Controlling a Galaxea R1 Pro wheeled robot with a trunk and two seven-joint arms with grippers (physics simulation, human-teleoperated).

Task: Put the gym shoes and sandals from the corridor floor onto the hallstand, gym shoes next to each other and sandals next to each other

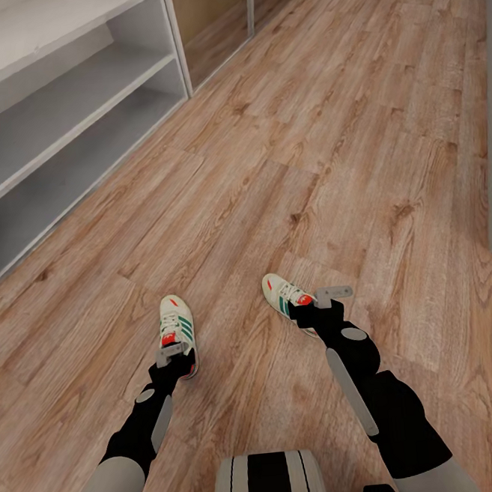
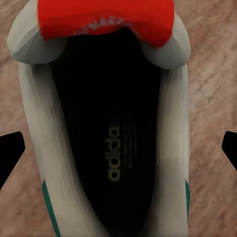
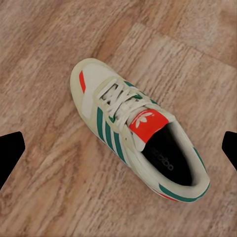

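Sneakers lie on the wood-plank corridor floor, just ahead of the robot and apart from each other. The left gym shoe points away from the robot; the left gripper hangs over its heel with fingers spread wide, and the left wrist view looks straight into the shoe's dark opening, a black fingertip at each edge. The right gym shoe lies angled, its heel under the right gripper, whose fingers are likewise spread on either side of the shoe. The white hallstand stands well apart to the left.
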